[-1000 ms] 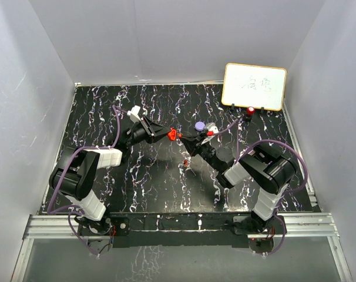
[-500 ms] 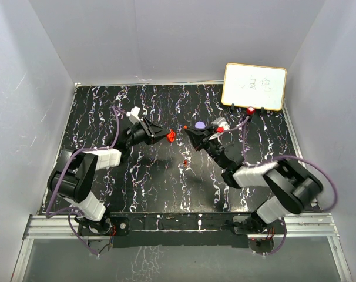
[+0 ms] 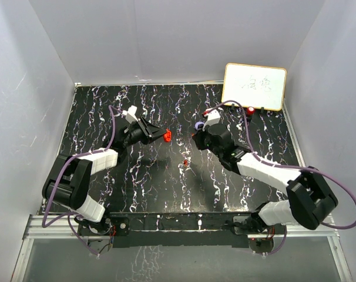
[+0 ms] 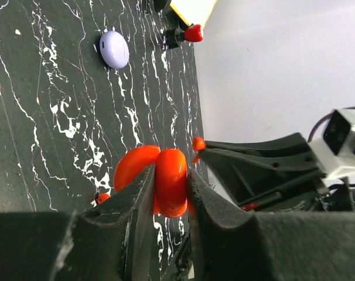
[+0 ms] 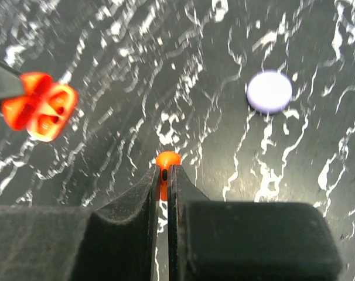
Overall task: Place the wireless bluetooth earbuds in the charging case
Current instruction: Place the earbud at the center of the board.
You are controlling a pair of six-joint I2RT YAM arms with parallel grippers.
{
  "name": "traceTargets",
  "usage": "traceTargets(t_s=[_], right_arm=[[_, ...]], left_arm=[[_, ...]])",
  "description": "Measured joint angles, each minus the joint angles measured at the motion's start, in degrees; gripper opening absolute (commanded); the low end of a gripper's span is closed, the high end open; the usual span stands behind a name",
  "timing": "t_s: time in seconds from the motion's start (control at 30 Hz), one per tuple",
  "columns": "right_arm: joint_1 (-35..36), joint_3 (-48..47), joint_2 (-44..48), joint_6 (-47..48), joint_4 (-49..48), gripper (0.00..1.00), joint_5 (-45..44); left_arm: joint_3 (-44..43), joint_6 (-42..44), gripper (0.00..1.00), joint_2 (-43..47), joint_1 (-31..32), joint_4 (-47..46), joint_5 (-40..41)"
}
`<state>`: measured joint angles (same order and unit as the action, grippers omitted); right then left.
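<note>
From above, the right gripper point(image 3: 196, 137) is a dark blur covering part of the purple case point(image 3: 199, 125), and its jaws cannot be read there. The right wrist view shows them pinched shut on a red earbud point(image 5: 167, 160), only its rounded orange-red tip poking out, near the red charging case point(image 4: 136, 167) but apart from it. The left gripper point(image 4: 170, 177) clamps that case (hinged open, two wells showing) over the middle of the table point(image 3: 137, 176). A second red earbud point(image 3: 185, 161) lies as a tiny speck nearer the table's front edge, its shape unclear.
</note>
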<state>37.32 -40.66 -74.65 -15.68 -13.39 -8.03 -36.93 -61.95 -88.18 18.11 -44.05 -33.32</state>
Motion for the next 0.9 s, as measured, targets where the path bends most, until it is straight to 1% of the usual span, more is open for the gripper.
traceTargets(t_s=[0.1,0.2,0.43,0.63,0.9], right_arm=[[0.00,-2.25,-3.34,-1.18,7.43,0.00,0.07],[0.00,-4.09,-6.14,-1.88,12.35,0.00,0.28],[0.00,-8.02,-11.98,-3.30,19.71,0.00,0.92],[0.00,-8.70,-13.92,-4.11,22.64,0.00,1.11],[0.00,-8.72,-15.98,-4.20,23.89,0.00,1.01]], left_arm=[[0.00,0.35,0.00,0.00,0.00,0.44,0.00],[0.00,0.66,0.00,0.00,0.00,0.85,0.15],[0.00,1.14,0.00,0.00,0.00,1.07,0.39],[0.02,1.31,0.00,0.00,0.00,1.01,0.42],[0.02,1.31,0.00,0.00,0.00,0.90,0.42]])
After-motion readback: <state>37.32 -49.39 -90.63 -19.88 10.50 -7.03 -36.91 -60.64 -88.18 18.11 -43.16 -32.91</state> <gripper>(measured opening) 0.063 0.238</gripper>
